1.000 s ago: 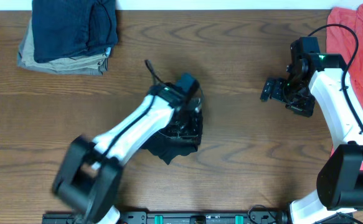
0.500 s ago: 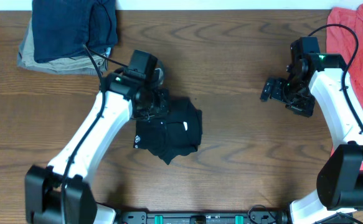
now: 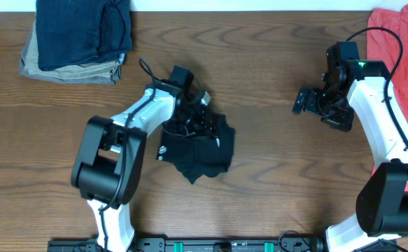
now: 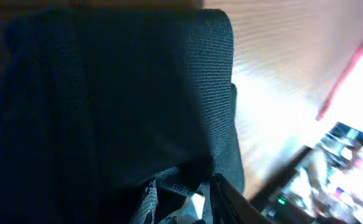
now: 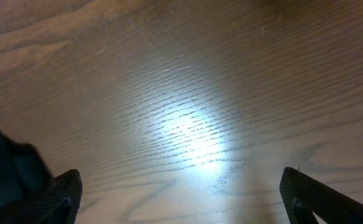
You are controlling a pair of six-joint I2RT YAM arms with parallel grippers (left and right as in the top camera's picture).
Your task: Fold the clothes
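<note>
Presently, overhead: black T-shirt (image 3: 202, 150), bunched, at counter (image 3: 273, 196) centre; left claw (image 3: 198, 119) on its 12 o'clock edge. Right claw (image 3: 305, 100) at 3 o'clock, well apart. Also: folded stack (image 3: 78, 38) at 11 o'clock; red garment (image 3: 399, 31) at 1 o'clock. Step, as judged: gathering the shirt for folding; next move calls for spreading it flat. Left wrist: jaws part open, dark fabric between. Right wrist: jaws wide, holding nothing, above bare wood.

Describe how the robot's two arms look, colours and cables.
Both have white tubular links and bulky black joints. The left arm carries a black cable looped near its wrist; the right arm has a black cable arching over it and a small green light. The jaws are black.
</note>
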